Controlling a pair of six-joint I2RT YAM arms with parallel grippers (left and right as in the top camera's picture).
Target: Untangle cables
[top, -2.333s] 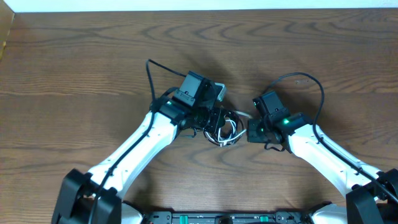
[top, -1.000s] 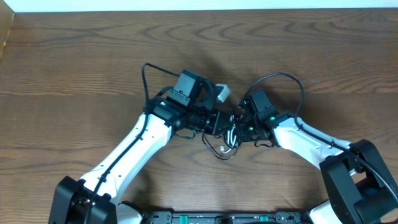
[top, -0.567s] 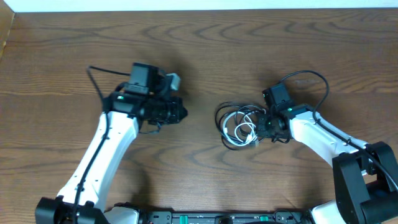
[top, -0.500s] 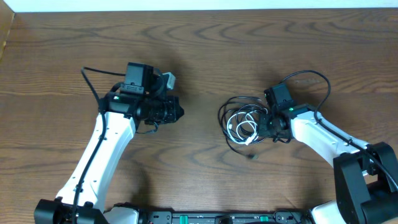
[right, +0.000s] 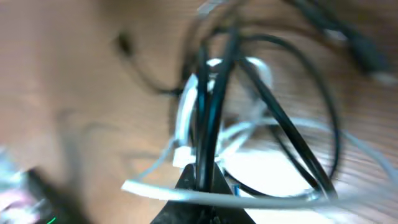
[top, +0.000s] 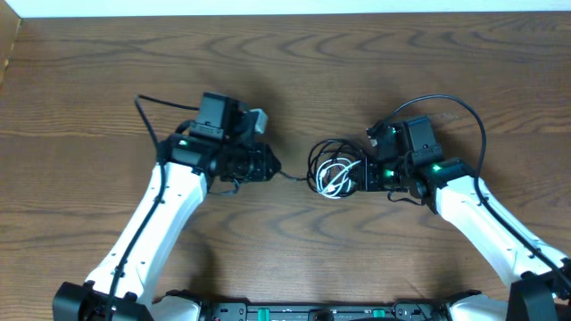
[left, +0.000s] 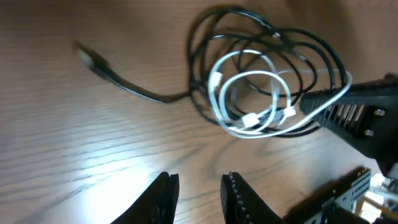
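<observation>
Cables [top: 335, 169]: soft, light, we think.
Right gripper [right: 200, 180]: pinching them tight.
Left gripper [left: 198, 193]: little gap, holds nothing.
We'd grab: black loose end [left: 92, 56].

I seem to be working at a robotics lab bench rather than in a home or shop. My two white-and-black jointed arms, the left [top: 152, 232] and the right [top: 486, 223], are mounted along a black equipment rail with green markings [top: 321, 313] at the near edge of a dark brown wood-grain counter [top: 89, 89]. Small green indicator lights [top: 437, 167] glow on the arms, thick black power leads [top: 464, 111] loop off them, a tangle of thin black and white cords [top: 335, 174] lies between them, and a plain white strip [top: 285, 6] runs behind the counter's far edge.
</observation>
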